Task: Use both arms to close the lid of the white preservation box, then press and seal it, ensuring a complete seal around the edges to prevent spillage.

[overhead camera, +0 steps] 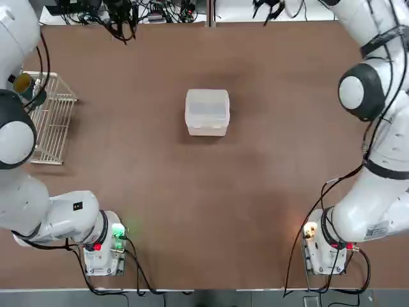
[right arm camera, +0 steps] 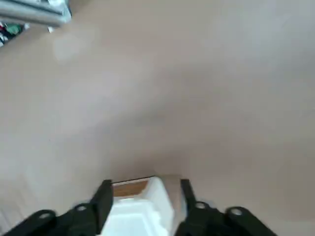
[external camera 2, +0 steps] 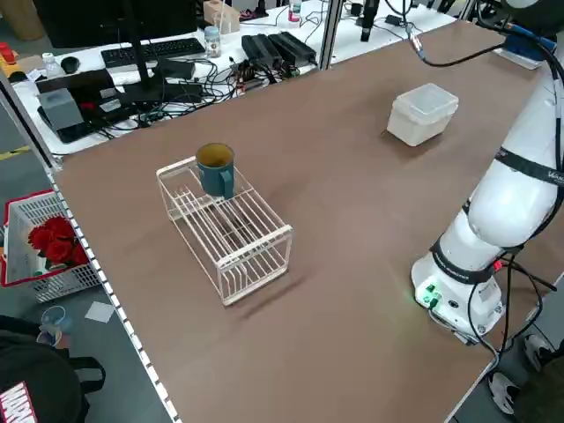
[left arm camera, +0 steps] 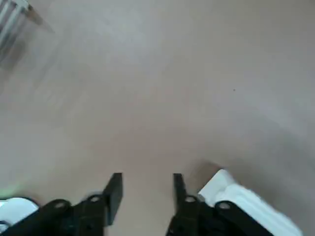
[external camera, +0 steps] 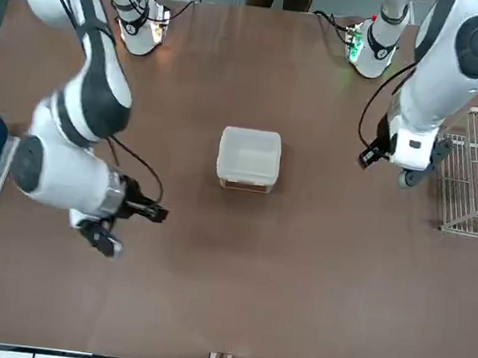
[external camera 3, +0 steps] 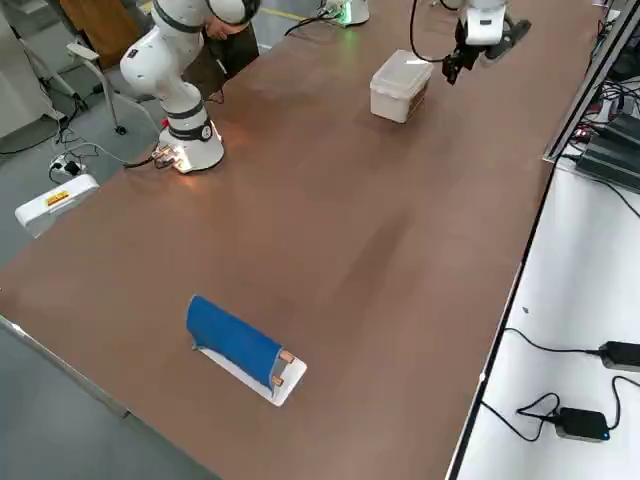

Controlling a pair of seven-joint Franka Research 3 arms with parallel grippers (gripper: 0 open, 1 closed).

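Right gripper (external camera: 121, 226): left of box in front view, well apart, fingers parted on nothing.
White preservation box (external camera: 248, 158): mid-table between both arms, lid (overhead camera: 207, 107) lying flat on top; contents not discernible.
Left gripper (external camera: 371, 153): right of box, somewhat nearer, fingers spread, empty.
Wire basket (external camera: 472, 175): far right, teal mug (external camera 2: 215, 167) sitting on it.

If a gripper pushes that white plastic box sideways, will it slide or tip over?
Likely slide: the white preservation box looks squat, sitting flat on the smooth brown table. It seems translucent and thin-walled, so probably light and slightly flexible. Its lid appears down, adding some stiffness.
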